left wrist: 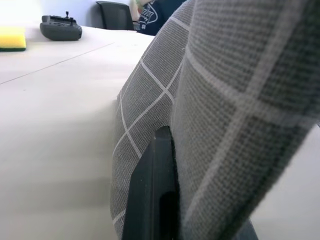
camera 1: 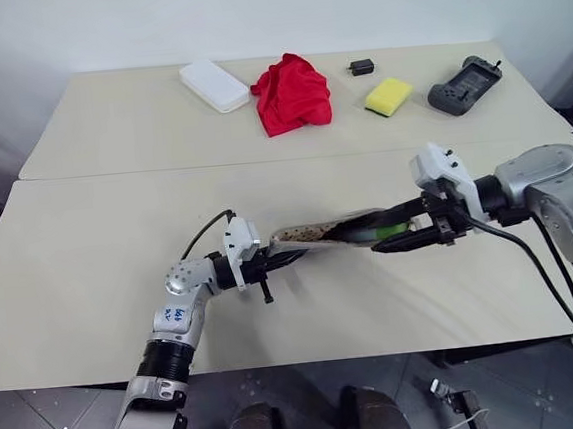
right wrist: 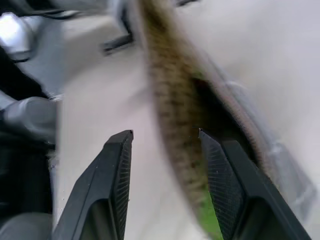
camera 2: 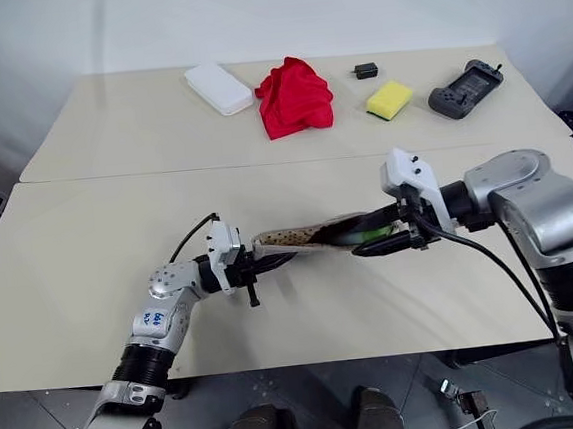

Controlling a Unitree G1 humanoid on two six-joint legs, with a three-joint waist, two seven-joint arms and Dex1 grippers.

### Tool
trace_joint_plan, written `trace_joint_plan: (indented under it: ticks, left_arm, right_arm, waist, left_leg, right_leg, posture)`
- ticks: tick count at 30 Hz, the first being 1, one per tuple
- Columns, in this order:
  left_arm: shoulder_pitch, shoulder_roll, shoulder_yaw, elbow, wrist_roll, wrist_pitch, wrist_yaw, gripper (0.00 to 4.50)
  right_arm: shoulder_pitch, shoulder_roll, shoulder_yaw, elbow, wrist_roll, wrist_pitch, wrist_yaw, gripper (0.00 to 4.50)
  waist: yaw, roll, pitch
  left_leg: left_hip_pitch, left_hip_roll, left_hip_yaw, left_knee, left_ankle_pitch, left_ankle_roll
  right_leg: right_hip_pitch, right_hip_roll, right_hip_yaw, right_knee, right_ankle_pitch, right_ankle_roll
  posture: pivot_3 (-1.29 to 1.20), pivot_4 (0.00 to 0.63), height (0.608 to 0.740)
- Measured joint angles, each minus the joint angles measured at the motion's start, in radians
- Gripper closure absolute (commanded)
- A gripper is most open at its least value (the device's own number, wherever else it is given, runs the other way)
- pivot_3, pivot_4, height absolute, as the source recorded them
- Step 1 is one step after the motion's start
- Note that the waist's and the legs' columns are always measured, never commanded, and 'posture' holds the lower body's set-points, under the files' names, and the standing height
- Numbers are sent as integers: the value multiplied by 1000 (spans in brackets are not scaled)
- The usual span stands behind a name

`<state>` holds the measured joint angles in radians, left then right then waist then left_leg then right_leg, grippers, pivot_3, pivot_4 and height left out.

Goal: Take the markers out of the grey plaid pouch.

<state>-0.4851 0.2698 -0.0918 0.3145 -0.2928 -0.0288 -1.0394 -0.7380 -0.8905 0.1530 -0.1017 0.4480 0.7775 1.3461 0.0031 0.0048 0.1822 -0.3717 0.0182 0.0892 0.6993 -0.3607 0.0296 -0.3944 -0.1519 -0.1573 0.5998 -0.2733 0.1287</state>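
The grey plaid pouch hangs lengthwise just above the table between my two grippers, its tan dotted lining showing at the open mouth. My left gripper is shut on the pouch's left end; one black finger presses against the plaid fabric. At the mouth on the right, my right gripper stands open, and the lined rim runs between its fingers without being pinched. The inside of the mouth is dark, with a green bit at its right end. The markers are hidden.
Along the far table lie a white box, a red cloth, a small black item, a yellow sponge and a grey game controller. A seam runs between the two tabletops.
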Motion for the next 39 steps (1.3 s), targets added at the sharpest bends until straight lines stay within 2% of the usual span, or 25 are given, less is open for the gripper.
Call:
trace_joint_plan:
  ticks: [5,10,21,26,29,30,31,36,39]
  left_arm:
    - [0,0,-7,0,2,-6,-1,4500]
    - [0,-1,-11,0,6,-10,0,4500]
    - [0,-8,-29,0,16,-7,11,4500]
    - [0,-12,-35,1,19,-6,12,4500]
    - [0,-12,-35,1,19,-6,12,4500]
    - [0,-12,-33,1,18,-7,12,4500]
    - [0,-11,-31,1,18,-7,11,4500]
    - [-1,-9,-23,1,18,-7,11,4500]
    - [-1,-9,-16,1,16,-7,12,4500]
  right_arm:
    - [-52,20,8,1,2,112,-70,2323]
    - [-101,27,107,28,-87,158,-164,2323]
    - [-70,8,211,12,-248,61,-251,2323]
    - [-48,31,201,10,-246,121,-274,2323]
    - [-39,50,183,12,-227,167,-291,2885]
    - [-35,56,171,13,-217,184,-292,3255]
    - [-30,62,159,13,-209,196,-293,3373]
    - [-8,54,140,10,-182,147,-256,3361]
    - [23,31,82,-1,-127,26,-151,3361]
  waist:
    - [2,0,0]
    - [-2,0,0]
    - [-1,0,0]
    - [-2,0,0]
    - [-2,0,0]
    - [-2,0,0]
    - [-2,0,0]
    - [-2,0,0]
    - [-1,0,0]
  left_leg:
    - [0,0,0,0,0,0]
    - [0,0,0,0,0,0]
    - [0,0,1,0,0,0]
    - [0,0,1,0,0,0]
    - [0,0,1,0,0,0]
    - [0,0,1,0,0,0]
    - [0,0,1,0,0,0]
    - [0,0,1,0,0,0]
    - [-1,0,1,0,0,0]
  right_leg:
    - [0,0,0,0,0,0]
    - [0,0,0,0,0,0]
    - [0,0,0,0,0,0]
    - [0,0,0,0,0,0]
    - [0,0,0,0,0,0]
    - [0,0,0,0,0,0]
    - [0,0,0,0,0,0]
    - [0,0,0,0,0,0]
    - [0,0,0,-1,0,0]
  posture:
    - [0,150,740]
    - [0,150,740]
    - [0,150,740]
    - [0,150,740]
    - [0,150,740]
    - [0,150,740]
    - [0,150,740]
    - [0,150,740]
    - [0,150,740]
